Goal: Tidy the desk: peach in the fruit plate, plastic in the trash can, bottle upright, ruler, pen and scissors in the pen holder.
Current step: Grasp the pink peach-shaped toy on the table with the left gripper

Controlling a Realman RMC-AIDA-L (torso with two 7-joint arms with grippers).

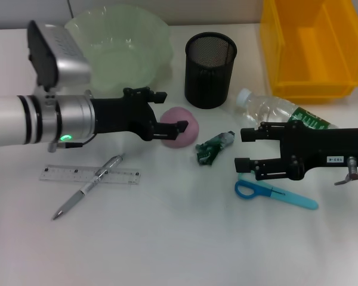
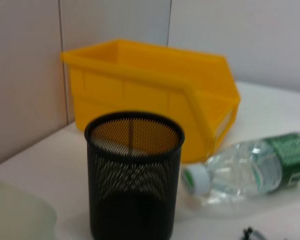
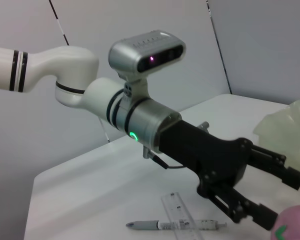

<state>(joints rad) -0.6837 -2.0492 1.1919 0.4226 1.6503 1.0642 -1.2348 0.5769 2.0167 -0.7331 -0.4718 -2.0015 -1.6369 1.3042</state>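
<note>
Closing on the peach

Reaching across the middle of the worktop [image 1: 185, 244], the left tool [image 1: 170, 110] has its fingers spread wide, one beyond the far left edge and one over the middle of the peach [image 1: 182, 127], with nothing gripped yet. The step in hand looks like picking up the peach for the plate [image 1: 122, 44]. To do it well, the tool should go a little further so both fingers bracket the widest part of the fruit, then close gently: the peach is round and probably soft, so a pinch near its edge could squirt it sideways toward the wrapper [image 1: 213, 147].

The peach lies near the worktop's centre, just in front of the holder [image 1: 210, 68] and well short of the plate, which sits toward the far left corner. In the right wrist view one finger ends right at the fruit's edge; whether it touches is unclear.

The right tool [image 1: 246, 149] hangs open and empty over the right part of the worktop, just above the scissors [image 1: 274, 194] and in front of the bottle [image 1: 280, 113], which lies on its side. The bin [image 1: 310, 47] stands at the far right corner. Ruler [image 1: 89, 174] and pen [image 1: 86, 187] lie crossed toward the near left.
</note>
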